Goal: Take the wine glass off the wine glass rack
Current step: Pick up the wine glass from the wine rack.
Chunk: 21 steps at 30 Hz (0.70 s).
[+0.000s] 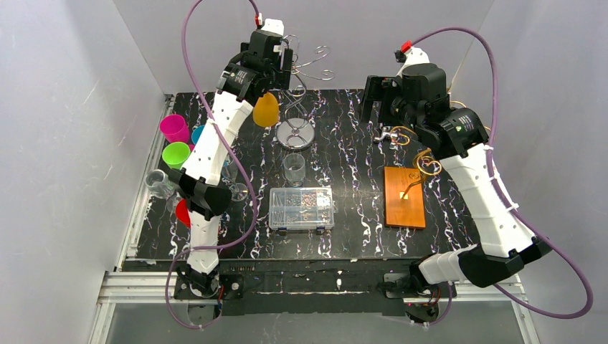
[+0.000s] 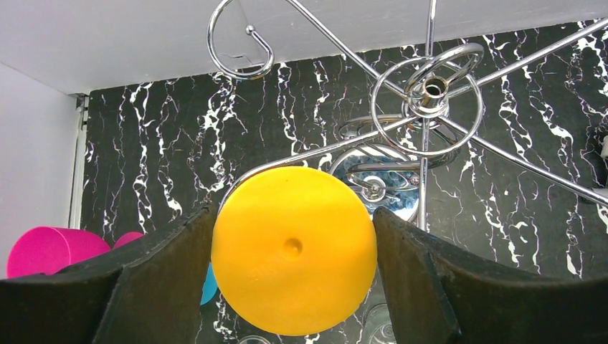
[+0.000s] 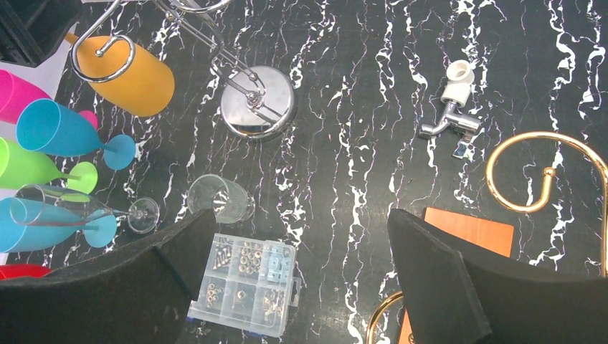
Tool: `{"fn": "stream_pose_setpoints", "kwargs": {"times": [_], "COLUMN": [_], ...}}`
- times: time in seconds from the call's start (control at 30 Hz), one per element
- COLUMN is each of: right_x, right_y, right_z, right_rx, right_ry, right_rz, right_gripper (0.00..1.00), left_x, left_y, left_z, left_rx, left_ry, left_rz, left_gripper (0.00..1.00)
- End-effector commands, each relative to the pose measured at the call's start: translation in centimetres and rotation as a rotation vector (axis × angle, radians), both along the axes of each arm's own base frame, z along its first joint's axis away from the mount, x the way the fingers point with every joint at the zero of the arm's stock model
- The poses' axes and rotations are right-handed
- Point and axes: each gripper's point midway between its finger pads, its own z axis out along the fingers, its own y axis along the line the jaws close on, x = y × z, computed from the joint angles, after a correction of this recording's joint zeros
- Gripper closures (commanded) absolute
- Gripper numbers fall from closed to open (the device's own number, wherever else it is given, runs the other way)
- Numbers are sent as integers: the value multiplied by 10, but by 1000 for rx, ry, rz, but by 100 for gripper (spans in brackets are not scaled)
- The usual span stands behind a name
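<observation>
Left gripper (image 2: pixel 292 215) flanks yellow wine glass (image 2: pixel 294 272) foot, grip unclear; overhead shows bowl hanging under rack (image 1: pixel 295 133); right gripper (image 3: pixel 301 215) released.

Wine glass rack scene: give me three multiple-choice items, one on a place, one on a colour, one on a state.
1. Where is the left gripper?
A. up at the wine glass rack, straddling the hanging glass's foot
B. down at the rack's base
C. folded back by its own mount

2. What colour is the wine glass hanging on the rack?
A. pink
B. yellow
C. green

3. What state is the right gripper in?
A. shut, empty
B. shut on a glass
C. open, empty

Answers: 1 A, the left wrist view shows a finger on each side of the round foot. 2 B, bowl and foot are both yellow. 3 C, its fingers stand wide apart with only the table between them.
</observation>
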Motion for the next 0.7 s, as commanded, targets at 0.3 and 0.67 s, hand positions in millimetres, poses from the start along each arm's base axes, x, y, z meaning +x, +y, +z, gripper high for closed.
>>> {"fn": "stream_pose_setpoints", "kwargs": {"times": [0.3, 0.67], "right_x": [2, 3], "right_y": [-2, -1], "right_z": [17, 14], "right_rx": [16, 12], "right_ry": [-62, -53], "right_rz": [-12, -9], "right_gripper": [0, 0], "left_x": [-3, -7], "left_y": [4, 11], "left_z": [28, 46], "left_rx": [-29, -35], "left_ry": [-66, -116], "left_rz": [-14, 9], "left_gripper": [45, 53]}}
